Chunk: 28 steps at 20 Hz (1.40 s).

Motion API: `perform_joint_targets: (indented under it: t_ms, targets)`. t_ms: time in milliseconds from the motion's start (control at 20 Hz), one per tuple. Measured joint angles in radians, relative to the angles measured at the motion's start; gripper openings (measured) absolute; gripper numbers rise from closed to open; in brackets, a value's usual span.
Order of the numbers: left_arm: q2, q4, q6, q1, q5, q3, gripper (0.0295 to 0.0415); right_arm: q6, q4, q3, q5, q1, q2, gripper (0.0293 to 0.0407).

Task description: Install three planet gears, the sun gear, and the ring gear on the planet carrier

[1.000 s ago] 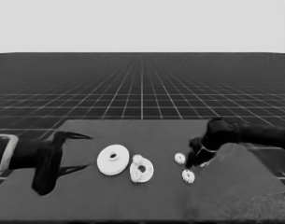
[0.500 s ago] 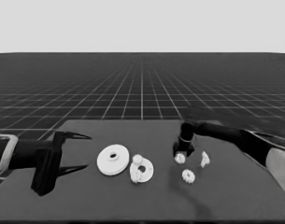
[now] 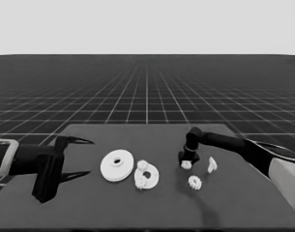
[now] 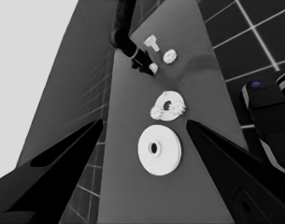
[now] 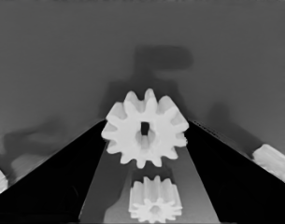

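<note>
right pincer [image 3: 186,163] fingers apart around gear [image 3: 186,165] | left pincer [image 3: 72,157] parked table-left, fingers apart

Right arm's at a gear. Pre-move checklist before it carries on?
1. Right gripper over the loose gear: ok.
2. Gear centred in the right wrist view: ok.
3. Gear secured: cannot tell.
4. Free spot on the smaller round part: cannot tell.
5. Larger round part not covering the smaller one: ok.
6. Left gripper parked at the table's left end, off the path: ok.
</note>
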Motion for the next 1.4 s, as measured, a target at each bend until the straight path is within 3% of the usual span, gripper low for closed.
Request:
perform_joint_targets:
  t_ms: [400, 500, 650, 900, 950, 1050, 1400]
  targets:
    - [0.000, 0.000, 0.000, 0.000, 0.000, 0.000, 0.0385, 0.000, 0.000, 0.000, 0.000, 0.000, 0.000, 0.0312]
    - [0.000, 0.000, 0.000, 0.000, 0.000, 0.000, 0.0385, 0.057, 0.072, 0.131, -0.090, 0.109, -0.055, 0.0312]
    - [0.000, 0.000, 0.000, 0.000, 0.000, 0.000, 0.0385, 0.066, 0.113, 0.153, -0.122, 0.165, -0.064, 0.0312]
    - [0.000, 0.000, 0.000, 0.000, 0.000, 0.000, 0.0385, 0.066, 0.124, 0.154, -0.130, 0.176, -0.065, 0.0312]
    - [0.000, 0.000, 0.000, 0.000, 0.000, 0.000, 0.0385, 0.294, 0.094, 0.292, -0.154, 0.170, -0.010, 0.0312]
    - [0.000, 0.000, 0.000, 0.000, 0.000, 0.000, 0.0385, 0.467, 0.078, 0.333, -0.179, 0.160, 0.157, 0.0312]
    - [0.000, 0.000, 0.000, 0.000, 0.000, 0.000, 0.0385, 0.524, 0.073, 0.294, -0.190, 0.156, 0.255, 0.0312]
